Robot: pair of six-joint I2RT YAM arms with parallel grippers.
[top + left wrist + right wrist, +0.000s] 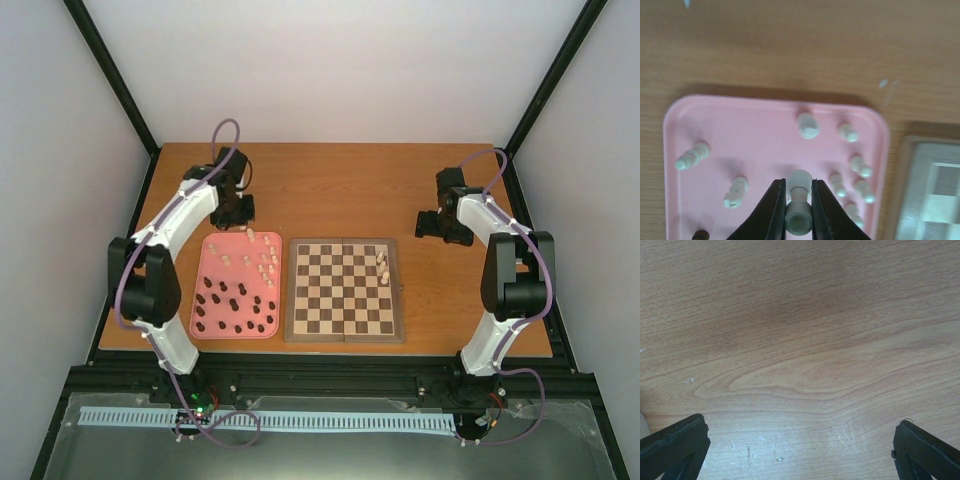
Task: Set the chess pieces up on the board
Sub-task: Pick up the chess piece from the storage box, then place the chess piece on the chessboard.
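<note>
The chessboard (345,330) lies at the table's middle with three cream-white pieces (382,266) standing near its right edge. The pink tray (212,248) left of it holds cream-white pieces (267,262) at its far and right side and dark pieces (232,308) nearer me. My left gripper (243,222) hangs over the tray's far edge. In the left wrist view my left gripper (799,200) is shut on a cream-white piece (799,182), held above the tray (760,145), with loose white pieces (807,125) around. My right gripper (432,226) is open over bare table right of the board; its fingers (675,445) stand wide apart.
The board's corner (932,190) shows at the right of the left wrist view. The wooden table (340,190) stretches behind board and tray. Black frame posts and white walls close in both sides. The right wrist view shows mostly wood grain (800,355).
</note>
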